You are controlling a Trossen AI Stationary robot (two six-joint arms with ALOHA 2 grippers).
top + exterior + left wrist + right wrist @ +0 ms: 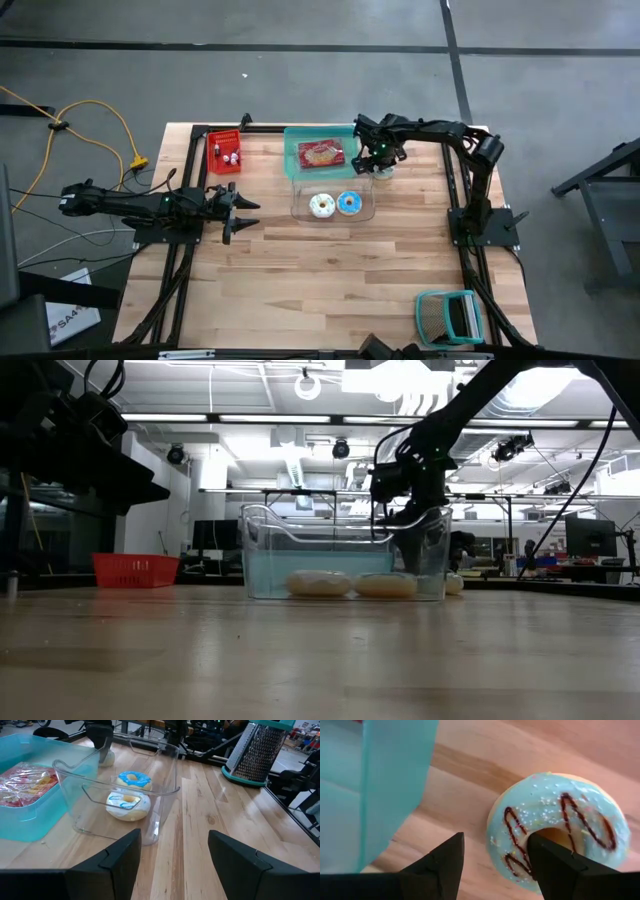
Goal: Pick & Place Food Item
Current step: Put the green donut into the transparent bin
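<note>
A doughnut (545,800) with pale blue icing and a dark drizzle lies flat on the wooden table (330,280), just right of the teal bin (290,150). My right gripper (495,836) points down over it, open. One finger is over the doughnut's hole and the other is outside its rim. In the low view the fingers end above the doughnut (455,584). A clear bin (294,200) holds a white-iced doughnut (127,804) and a blue-iced doughnut (133,779). My left gripper (174,832) waits open at the table's left, pointing level toward the clear bin.
The teal bin holds a wrapped food pack (320,153). A red basket (225,152) stands at the far left. A teal-framed grater (450,315) lies near the front right corner. Black frame rails run along both sides of the table.
</note>
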